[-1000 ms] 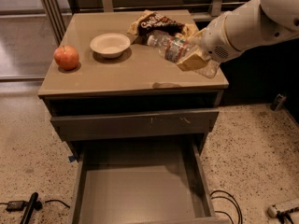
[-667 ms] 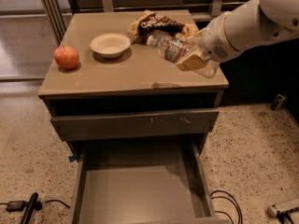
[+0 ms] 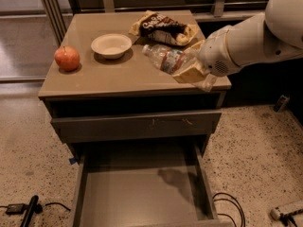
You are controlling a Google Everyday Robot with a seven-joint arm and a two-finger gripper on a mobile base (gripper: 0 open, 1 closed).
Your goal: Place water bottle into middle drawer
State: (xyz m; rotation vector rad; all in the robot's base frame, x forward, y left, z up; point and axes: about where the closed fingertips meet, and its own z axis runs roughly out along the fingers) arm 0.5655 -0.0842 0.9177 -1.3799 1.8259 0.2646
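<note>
The water bottle (image 3: 161, 56), clear with a white cap and a coloured label band, lies tilted over the right part of the cabinet top (image 3: 94, 79), cap pointing left. My gripper (image 3: 185, 66), with tan fingers (image 3: 191, 74), is shut on the bottle's base end and holds it near the top's front right edge. The middle drawer (image 3: 142, 193) stands pulled open below, wide and grey, with nothing in it.
A red apple (image 3: 67, 58), a white bowl (image 3: 111, 45) and a chip bag (image 3: 163, 28) sit on the cabinet top. A shut drawer with pale scratches (image 3: 132, 124) is above the open one. Cables (image 3: 226, 206) and a power strip (image 3: 286, 211) lie on the floor.
My gripper has moved the water bottle a little toward the front edge of the top and slightly left. The apple, bowl and bag have not moved.
</note>
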